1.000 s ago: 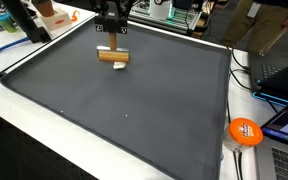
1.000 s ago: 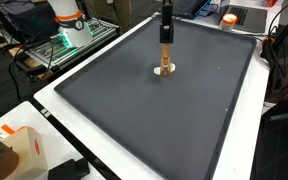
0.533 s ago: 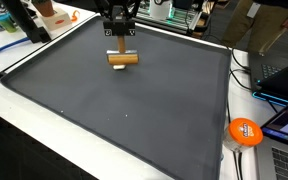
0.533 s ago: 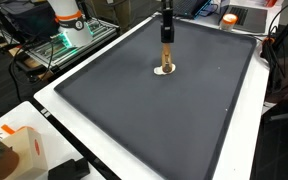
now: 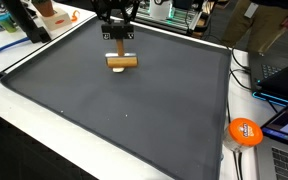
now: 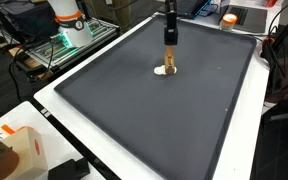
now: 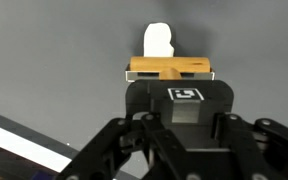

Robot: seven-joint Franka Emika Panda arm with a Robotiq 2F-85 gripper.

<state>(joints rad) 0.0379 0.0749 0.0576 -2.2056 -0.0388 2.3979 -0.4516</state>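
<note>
Sitting crosswise in the pinched tool — wooden roller.

In an exterior view the camera stands high beyond one long edge of the dark mat, facing down across it at middle distance, with most of the mat in frame. In an exterior view it stands off a near corner of the mat, looking diagonally along it — somewhat farther back. Both share the mat and the wooden roller over its far part. The wrist view looks down past the gripper — very close, sharing only the roller, the white object beside it and a patch of mat.
</note>
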